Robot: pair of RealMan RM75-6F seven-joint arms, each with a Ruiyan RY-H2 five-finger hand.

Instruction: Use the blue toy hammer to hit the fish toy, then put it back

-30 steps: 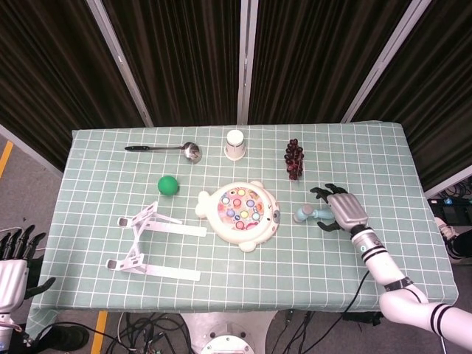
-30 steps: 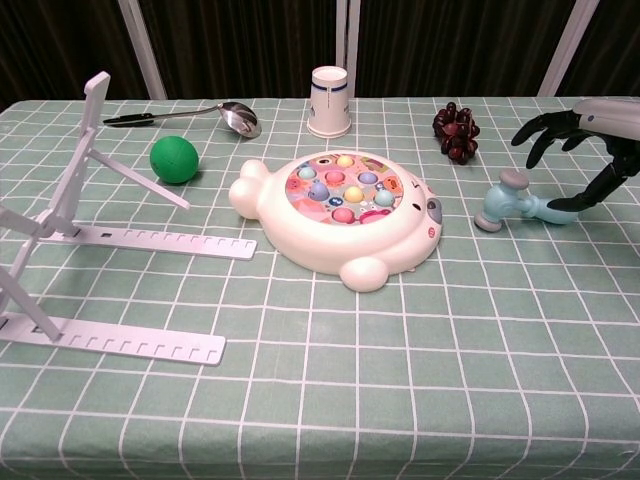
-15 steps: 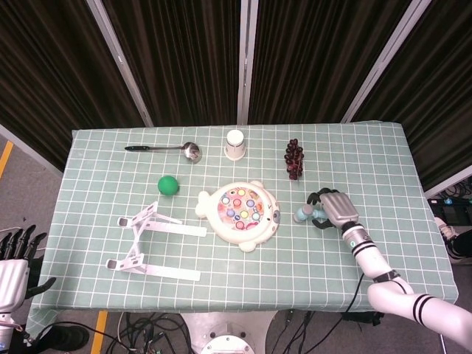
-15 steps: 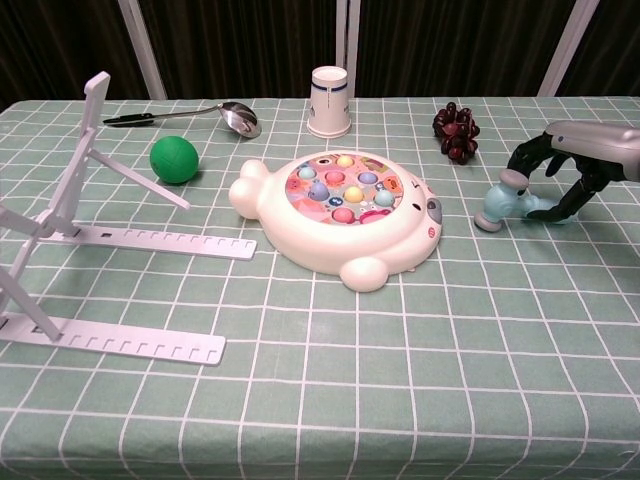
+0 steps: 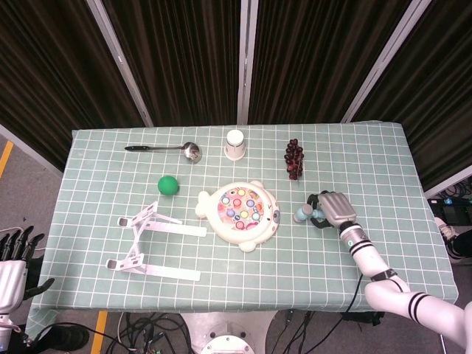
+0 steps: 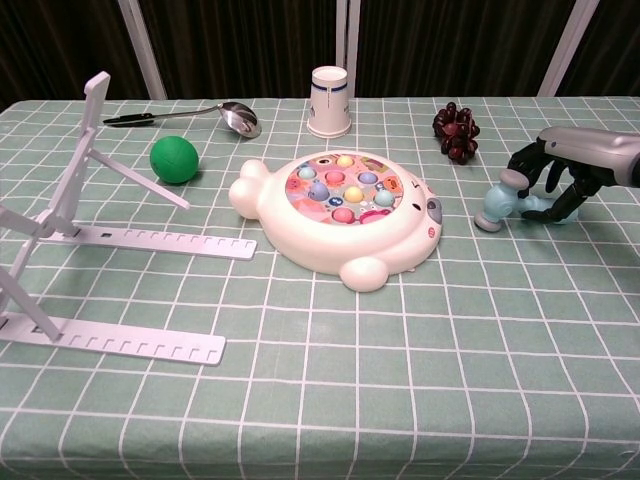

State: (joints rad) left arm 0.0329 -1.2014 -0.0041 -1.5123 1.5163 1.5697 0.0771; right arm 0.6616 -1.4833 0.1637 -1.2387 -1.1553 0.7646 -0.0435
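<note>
The right hand [image 6: 560, 175] curls over the hammer's [image 6: 505, 202] handle, head resting on the bench [image 6: 400, 380] just right of the fish toy [image 6: 337, 215]. Behind stand a cup [image 6: 330, 101], ball [image 6: 174, 159], spoon [image 6: 190, 113] and grapes [image 6: 90, 220].

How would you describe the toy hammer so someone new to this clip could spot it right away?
Start at the big white fish toy in the middle of the green checked table, then look just past its face toward the right hand. The blue toy hammer lies there, its handle among that hand's fingers. It is the only pale blue thing, grey-capped.
</note>
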